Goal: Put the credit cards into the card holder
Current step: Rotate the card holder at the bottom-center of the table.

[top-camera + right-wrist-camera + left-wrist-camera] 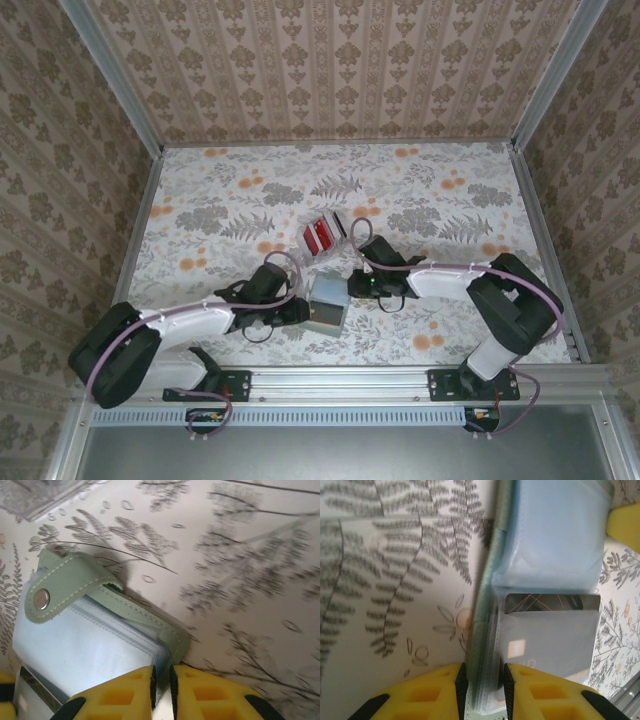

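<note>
Floral-print tabletop (230, 190), patterned walls (330, 60) on three sides, metal rail (340, 378) along the bottom of the top view. Fanned glossy red credit cards (322, 236) sit at frame centre, in a clear plastic box, just above the holder and apart from it.

Sage-green folding card holder (327, 303), pale blue clear sleeves exposed, is at lower centre between both arms. Left tool (303, 312) meets its left edge, right tool (352, 287) its upper right corner.

Left wrist view: left tool (481, 687) at bottom, yellow fingers (435, 692) narrow, pinching the card holder (555, 535) by its green cover edge. Sleeves fill the right half.

Right wrist view: right tool (161, 685) at bottom centre, fingers nearly together, clamped on the rounded green corner of the card holder (80, 640). Snap strap (65, 587) is folded over at left.

Open tabletop above and on both sides of the holder; walls well apart from it.
</note>
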`<state>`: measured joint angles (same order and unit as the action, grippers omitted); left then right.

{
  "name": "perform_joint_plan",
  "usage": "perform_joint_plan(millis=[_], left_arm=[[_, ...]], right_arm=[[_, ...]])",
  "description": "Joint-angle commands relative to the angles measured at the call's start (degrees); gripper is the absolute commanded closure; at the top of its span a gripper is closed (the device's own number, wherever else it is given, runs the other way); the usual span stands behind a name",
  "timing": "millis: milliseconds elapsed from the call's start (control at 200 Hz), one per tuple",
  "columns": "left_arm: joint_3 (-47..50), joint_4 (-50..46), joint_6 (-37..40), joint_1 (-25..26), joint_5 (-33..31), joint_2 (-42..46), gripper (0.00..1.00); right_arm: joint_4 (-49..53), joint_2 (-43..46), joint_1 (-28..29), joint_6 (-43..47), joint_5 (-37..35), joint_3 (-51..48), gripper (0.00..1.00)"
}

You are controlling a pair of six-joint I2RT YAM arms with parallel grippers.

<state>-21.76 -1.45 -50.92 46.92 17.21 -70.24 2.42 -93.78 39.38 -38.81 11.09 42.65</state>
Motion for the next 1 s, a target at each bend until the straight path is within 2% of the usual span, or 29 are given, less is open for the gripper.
perform_joint_plan(millis=[0, 240, 565, 825, 995], left_arm=[[1.4, -1.5, -4.8, 2.1, -3.5, 3.0, 0.72], [2.3, -2.7, -8.5, 7.3, -7.3, 5.9, 0.71], [0.6, -1.3, -8.6, 8.6, -9.9, 4.3, 0.65], [-3.6, 0.6, -7.0, 8.7, -9.2, 0.2, 0.61], [-6.5, -0.9, -5.3, 8.7, -10.2, -0.7, 0.61]], right_arm=[[1.5, -4.3, 3.1, 2.3, 2.2, 3.8, 0.82], [5.8, -11.7, 8.0, 5.7, 3.0, 15.3, 0.82], [10.7, -20.7, 12.1, 8.3, 7.0, 28.9, 0.82], [16.7, -21.1, 11.9, 12.2, 6.3, 35.5, 0.82], [21.0, -17.8, 10.0, 14.9, 4.1, 38.2, 0.74]])
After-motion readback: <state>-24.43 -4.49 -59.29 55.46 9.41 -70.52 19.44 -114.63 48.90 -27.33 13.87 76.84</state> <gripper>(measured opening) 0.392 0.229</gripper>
